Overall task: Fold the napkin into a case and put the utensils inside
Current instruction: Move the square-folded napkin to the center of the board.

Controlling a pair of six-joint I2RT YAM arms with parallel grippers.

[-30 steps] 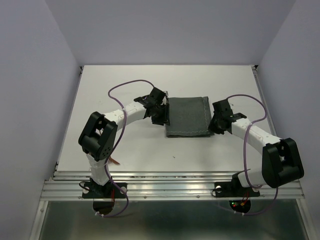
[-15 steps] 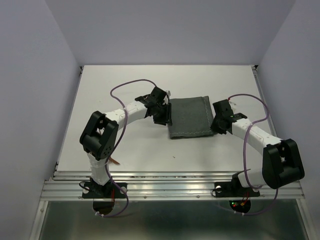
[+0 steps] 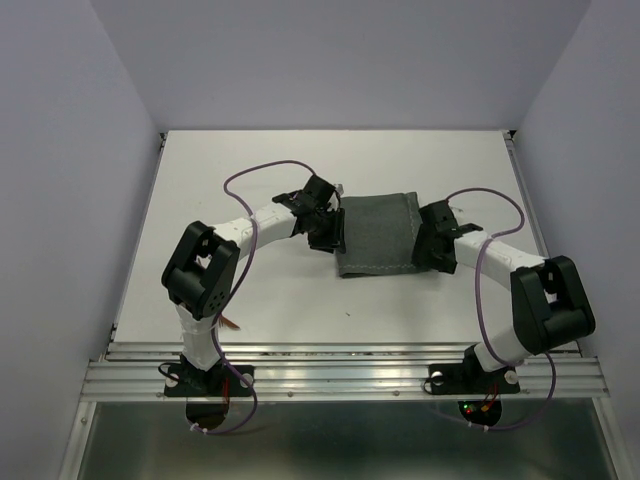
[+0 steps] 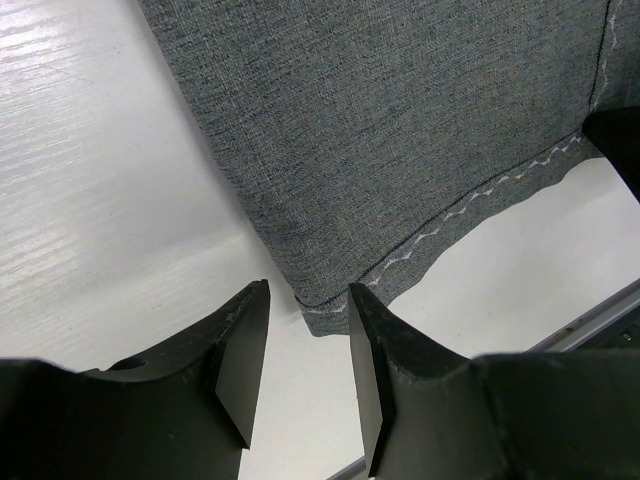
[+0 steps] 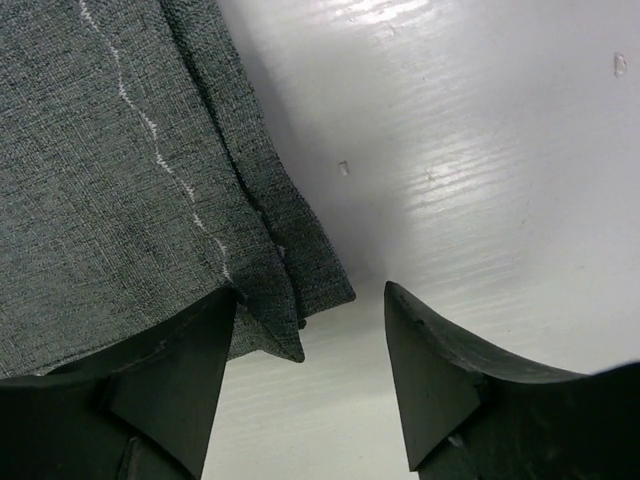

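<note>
The grey-green napkin (image 3: 378, 235) lies folded into a broad rectangle mid-table. My left gripper (image 3: 325, 225) sits at its left edge. In the left wrist view the jaws stand apart, and a hemmed corner of the napkin (image 4: 420, 150) lies between the fingertips (image 4: 243, 340) without being pinched. My right gripper (image 3: 437, 248) is at the right edge, open. The layered corner of the napkin (image 5: 120, 200) lies loose beside its left finger (image 5: 170, 390). Of the utensils I see only a thin copper-brown sliver (image 3: 229, 322) by the left arm's lower link. The rest is hidden.
Purple cables (image 3: 262, 170) loop over both arms. White tabletop (image 3: 400, 160) spreads behind the napkin up to the back wall. A metal rail (image 3: 340, 372) runs along the near edge, where the arm bases stand.
My right gripper has opened and let go of the napkin's right edge, and its arm has swung in toward the cloth. The napkin slid slightly right. The left gripper's opening is unchanged.
</note>
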